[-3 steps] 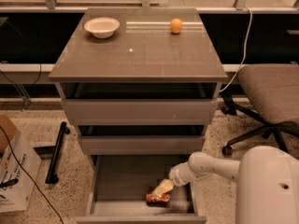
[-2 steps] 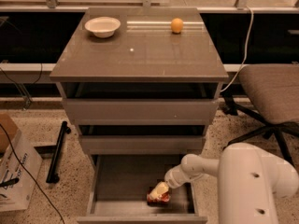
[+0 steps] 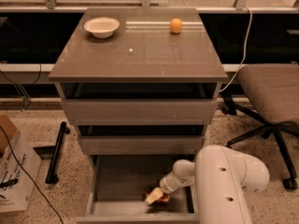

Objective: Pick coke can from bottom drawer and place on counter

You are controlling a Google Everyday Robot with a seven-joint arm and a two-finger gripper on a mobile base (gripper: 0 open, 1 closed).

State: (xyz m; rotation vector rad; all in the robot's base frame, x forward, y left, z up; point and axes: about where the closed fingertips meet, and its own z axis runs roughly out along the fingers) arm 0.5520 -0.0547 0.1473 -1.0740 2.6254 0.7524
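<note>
- Coke can: lies in the bottom drawer, on the tray floor toward the front-right. Only a small patch of red shows, and the rest is hidden behind the gripper.
- Gripper: pale tip reaching down into the bottom drawer, right at the can and overlapping it from the right. Cannot tell whether it is closed on the can or merely against it.
- Arm: bulky white link fills the lower right. A slimmer white forearm runs from it down and left into the drawer.
- Bottom drawer: pulled well out, a shallow grey tray with its front edge at the lower border of the view. The left half of its floor is bare grey.
- Middle drawer and top drawer: both grey, each standing slightly out from the cabinet body with a dark gap above it.
- Counter: glossy grey-brown top, slightly overhanging the cabinet.
- White bowl: on the counter, back-left, upright.
- Orange ball: on the counter, back-right, well apart from the bowl.
- Office chair: right of the cabinet, brown seat on a black wheeled base.
- Cardboard box: on the speckled floor at far left.
- Black bar: lies on the floor between the box and the cabinet.
</note>
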